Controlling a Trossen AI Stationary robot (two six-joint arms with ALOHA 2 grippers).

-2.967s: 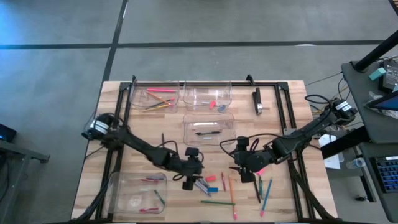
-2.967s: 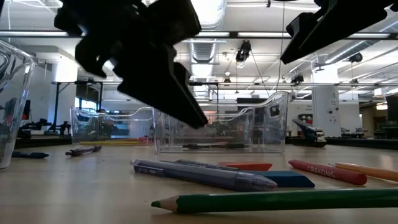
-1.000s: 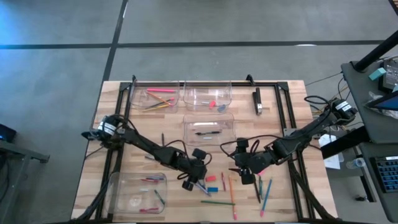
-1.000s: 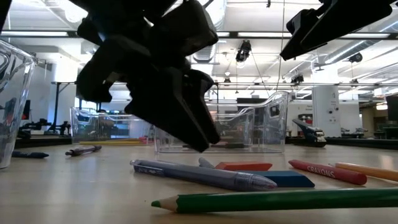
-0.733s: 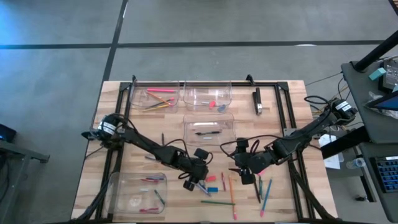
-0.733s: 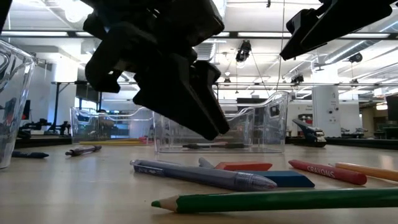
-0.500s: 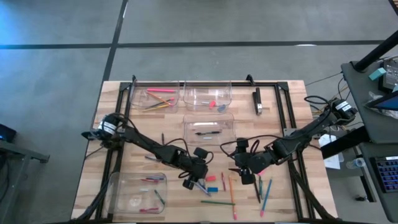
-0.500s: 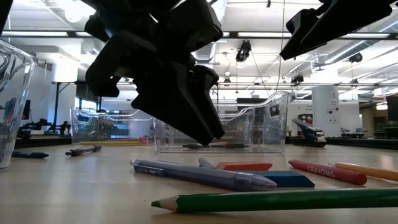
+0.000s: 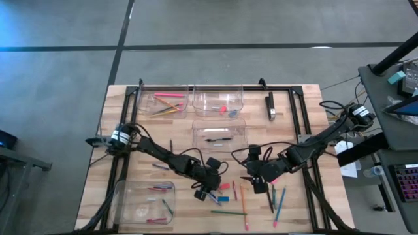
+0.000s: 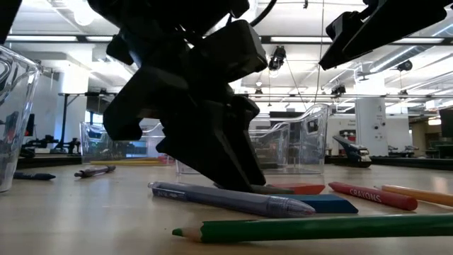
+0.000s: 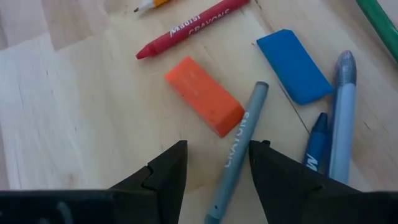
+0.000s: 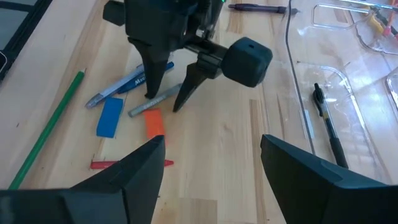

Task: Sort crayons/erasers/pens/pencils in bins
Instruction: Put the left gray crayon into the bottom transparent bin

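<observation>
My left gripper (image 11: 217,168) stands open, low over the table's near middle. Its fingers are on either side of a grey crayon (image 11: 239,146) that lies flat on the wood, also seen as the grey crayon (image 12: 155,99) in the right wrist view. Beside it lie an orange-red eraser (image 11: 204,104), a blue eraser (image 11: 293,66), a red crayon (image 11: 189,28), a blue crayon (image 11: 318,149) and a purple pen (image 11: 343,118). My right gripper (image 9: 257,185) hangs open above the table to the right, holding nothing.
Four clear bins: far left (image 9: 166,102) with pencils, far middle (image 9: 219,101) with erasers, centre (image 9: 219,135) with a pen, near left (image 9: 144,201) with crayons. A green pencil (image 10: 318,228) and more sticks lie near the front edge. A black block (image 9: 270,106) lies far right.
My left gripper has come down and a little toward the table's right edge, onto the cluster of loose sticks. Its fingertips now stand just above the wood around the grey crayon. The gap between its fingers looks the same. The orange-red eraser and the grey crayon have moved a little.
</observation>
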